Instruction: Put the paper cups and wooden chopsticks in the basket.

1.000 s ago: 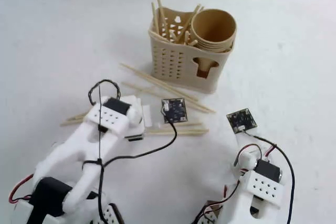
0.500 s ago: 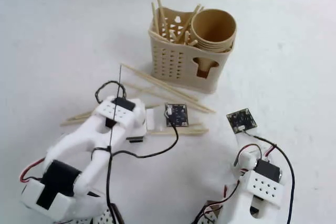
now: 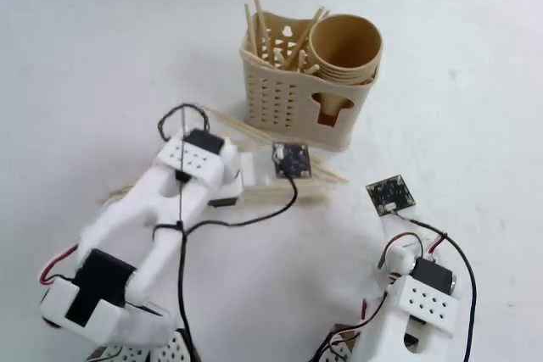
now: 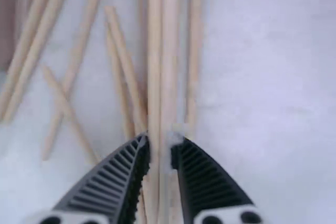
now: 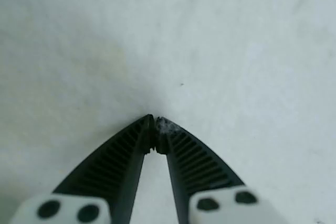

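Paper cups [image 3: 345, 44] and chopsticks [image 3: 263, 27] in basket [image 3: 288, 106]; loose chopsticks [image 4: 156, 51] on table [image 3: 85, 65] before it.

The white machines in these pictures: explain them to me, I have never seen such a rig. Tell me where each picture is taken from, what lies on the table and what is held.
They are two small robot arms, each ending in a two-fingered gripper. The high view looks down on the table; each wrist view looks along one arm's own gripper. A basket holds stacked paper cups and upright chopsticks; loose chopsticks lie on the table. The left gripper is shut on two chopsticks lying there. The right gripper is shut, empty, over bare table.
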{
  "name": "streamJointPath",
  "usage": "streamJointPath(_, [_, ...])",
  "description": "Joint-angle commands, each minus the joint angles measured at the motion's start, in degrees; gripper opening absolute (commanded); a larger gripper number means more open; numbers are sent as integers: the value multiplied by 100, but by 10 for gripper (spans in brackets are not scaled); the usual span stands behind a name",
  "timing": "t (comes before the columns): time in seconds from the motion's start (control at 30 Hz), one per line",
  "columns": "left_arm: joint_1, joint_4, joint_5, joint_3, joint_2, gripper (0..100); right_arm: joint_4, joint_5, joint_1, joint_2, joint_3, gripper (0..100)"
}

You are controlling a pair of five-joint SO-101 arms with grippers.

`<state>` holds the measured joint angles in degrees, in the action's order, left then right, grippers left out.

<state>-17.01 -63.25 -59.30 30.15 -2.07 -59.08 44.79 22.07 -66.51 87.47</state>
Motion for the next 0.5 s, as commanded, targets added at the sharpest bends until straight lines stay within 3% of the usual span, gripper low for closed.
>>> streamJointPath(0.0, [48, -747, 264, -1108, -84, 21, 84, 44, 13, -48, -26, 17])
streamJointPath(0.23, [48, -1978, 651, -2620, -303, 21, 84, 53, 13, -48, -26, 17])
streamJointPath(0.47, [-110, -2347, 914, -2760, -2009, 22, 84, 70, 13, -48, -26, 17])
